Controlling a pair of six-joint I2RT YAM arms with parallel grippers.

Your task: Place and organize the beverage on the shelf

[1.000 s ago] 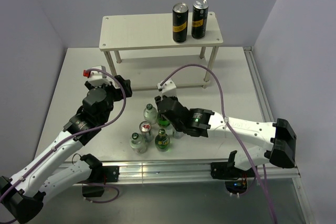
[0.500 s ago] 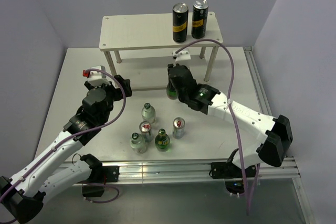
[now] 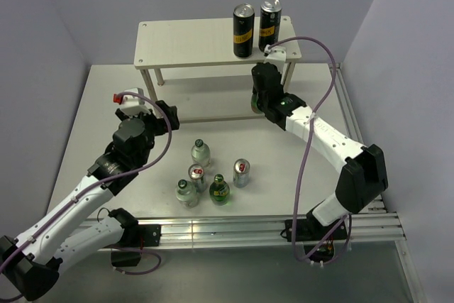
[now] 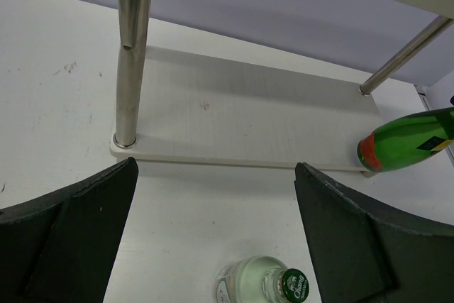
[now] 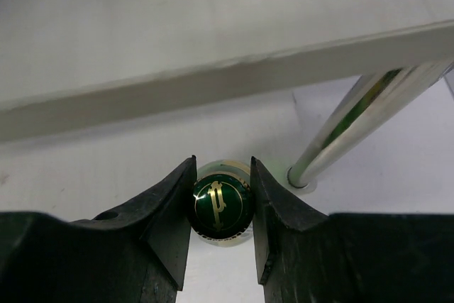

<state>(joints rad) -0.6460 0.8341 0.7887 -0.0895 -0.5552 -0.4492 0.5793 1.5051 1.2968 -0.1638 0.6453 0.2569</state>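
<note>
Right gripper (image 3: 257, 103), pinching a green bottle (image 5: 220, 202), has moved to the shelf (image 3: 191, 42), which holds two black cans (image 3: 243, 32); left gripper (image 4: 215, 175) hangs wide open

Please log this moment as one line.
right claw: shut on green bottle; at shelf, lower right; left claw: open; table: five drinks

Top view: bright, even light from above. White table (image 3: 99, 118) is very bright, with only a soft shadow under the shelf (image 3: 191, 42) along the table's far edge. Small glints on the black cans (image 3: 243, 30). Left wrist: left claw (image 4: 216, 168) dark and soft at the bottom corners, bright streak down the post (image 4: 131, 54). Right wrist: shelf edge blurred, right claw (image 5: 223, 164) underexposed, green bottle (image 5: 220, 202) cap sharp with a small glint.
</note>
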